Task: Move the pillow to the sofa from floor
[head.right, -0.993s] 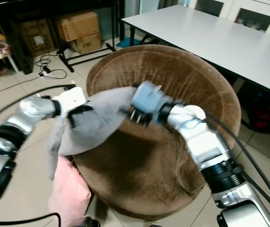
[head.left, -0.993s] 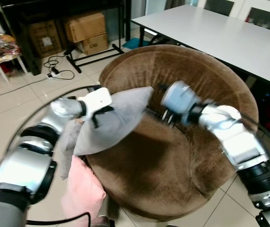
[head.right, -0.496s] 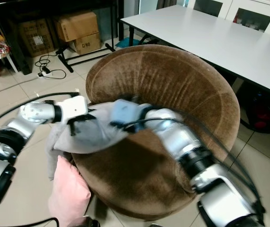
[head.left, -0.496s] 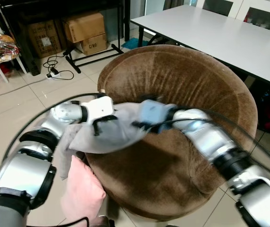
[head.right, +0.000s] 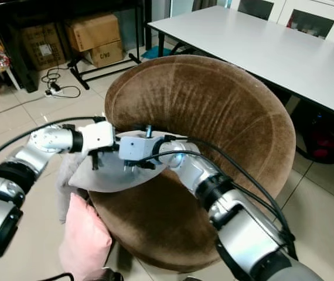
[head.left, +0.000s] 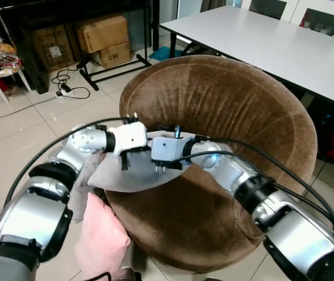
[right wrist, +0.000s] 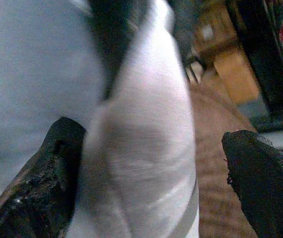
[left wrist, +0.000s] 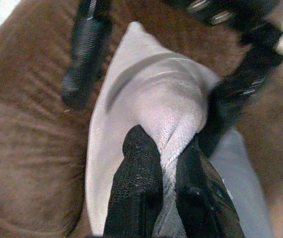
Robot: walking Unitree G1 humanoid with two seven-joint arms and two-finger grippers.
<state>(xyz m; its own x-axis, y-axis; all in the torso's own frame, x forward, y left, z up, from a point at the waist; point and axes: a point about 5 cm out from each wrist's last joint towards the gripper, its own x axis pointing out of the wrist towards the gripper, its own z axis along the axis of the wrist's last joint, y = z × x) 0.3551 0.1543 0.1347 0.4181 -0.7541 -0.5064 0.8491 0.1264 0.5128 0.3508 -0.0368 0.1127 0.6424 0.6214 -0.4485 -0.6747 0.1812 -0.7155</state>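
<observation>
Head view: grey pillow (head.left: 133,175) at sofa (head.left: 237,111) rim; wrist views: left gripper (left wrist: 167,181) pinches it, right gripper (right wrist: 151,163) spread around it.

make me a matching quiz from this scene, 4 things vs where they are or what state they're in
Things:
1. grey pillow
2. left claw
3. pink pillow
4. cardboard boxes

Places or states:
A. low beside the brown sofa, at its left front
B. on the floor under the dark table in the far corner
C. pinching a fold of grey fabric
D. lying across the sofa's left front rim

Pairs: 1-D, 2-C, 3-A, 4-B
</observation>
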